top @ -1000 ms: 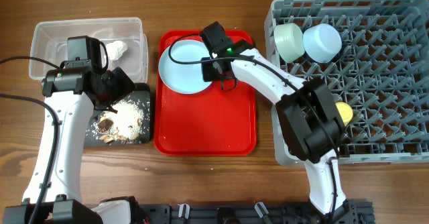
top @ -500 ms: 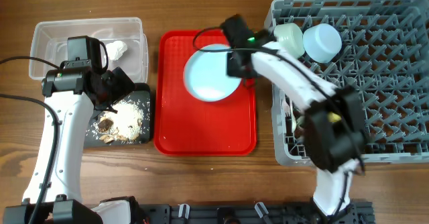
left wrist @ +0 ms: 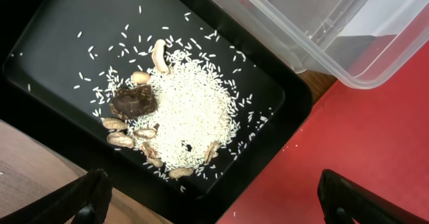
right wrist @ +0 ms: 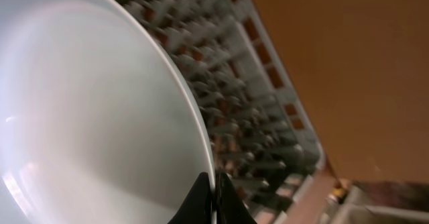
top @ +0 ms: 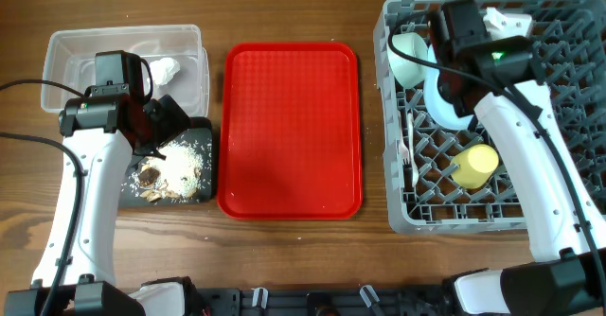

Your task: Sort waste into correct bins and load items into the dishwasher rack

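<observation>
Overhead: one dishwasher rack [top: 559, 98] holds one mint-green bowl [top: 409, 56], one yellow cup [top: 475, 165], two white utensils [top: 407, 151]; right gripper [top: 453, 75] holds one pale blue plate [top: 437, 103] tilted over its pegs | Left wrist: left gripper [left wrist: 214, 204] spread wide, holding nothing, above one black tray [left wrist: 67, 23] of food scraps [left wrist: 194, 110], beside one clear tub [left wrist: 322, 29] | Right wrist: fingers [right wrist: 201, 200] clenched on the plate's rim.

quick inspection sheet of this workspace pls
surface: wooden table
job's things: tissue in clear tub; food scraps in black tray; mint-green bowl, yellow cup, two utensils in rack; plate on edge over rack
clutter: red tray, no dishes on it
grippers: left gripper open above black tray; right gripper shut on plate rim
cables: black cable beside left arm
surroundings: nothing seen
</observation>
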Robot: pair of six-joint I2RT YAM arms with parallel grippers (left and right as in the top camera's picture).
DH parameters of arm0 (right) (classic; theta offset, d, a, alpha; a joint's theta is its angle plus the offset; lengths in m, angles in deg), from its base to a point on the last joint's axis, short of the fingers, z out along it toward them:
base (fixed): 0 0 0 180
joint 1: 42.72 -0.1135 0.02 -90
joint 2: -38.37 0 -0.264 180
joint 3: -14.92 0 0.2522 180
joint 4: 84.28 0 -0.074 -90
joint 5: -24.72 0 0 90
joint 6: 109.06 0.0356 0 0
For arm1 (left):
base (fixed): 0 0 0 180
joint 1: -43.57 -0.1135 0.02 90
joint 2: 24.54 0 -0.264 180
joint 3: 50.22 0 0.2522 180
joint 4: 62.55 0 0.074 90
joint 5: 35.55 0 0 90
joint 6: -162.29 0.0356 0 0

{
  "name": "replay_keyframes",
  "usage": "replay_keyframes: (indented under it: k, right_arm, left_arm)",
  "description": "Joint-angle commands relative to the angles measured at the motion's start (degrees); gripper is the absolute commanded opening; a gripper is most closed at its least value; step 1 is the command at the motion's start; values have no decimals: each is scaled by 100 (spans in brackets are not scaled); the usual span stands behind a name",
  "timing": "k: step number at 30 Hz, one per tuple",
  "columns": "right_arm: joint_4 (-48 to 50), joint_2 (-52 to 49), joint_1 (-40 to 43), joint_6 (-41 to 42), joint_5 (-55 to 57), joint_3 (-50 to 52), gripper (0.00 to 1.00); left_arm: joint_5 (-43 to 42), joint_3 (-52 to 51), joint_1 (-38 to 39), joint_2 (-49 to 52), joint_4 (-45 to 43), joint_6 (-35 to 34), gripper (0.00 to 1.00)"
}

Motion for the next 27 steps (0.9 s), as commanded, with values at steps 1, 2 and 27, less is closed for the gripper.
replay_keyframes:
  k: [1, 2, 27]
  right_arm:
    - [-101, 111, 15, 706, 855, 658, 4]
    - [-66, 111, 13, 743, 822, 767, 4]
    - [1939, 1045, -17, -1572, -2922, 1027, 11]
  left_arm:
    - [-28, 31, 26, -72, -20, 114, 100]
    - [-28, 31, 26, -74, -35, 111, 100]
    - [-31, 31, 26, -74, -55, 111, 100]
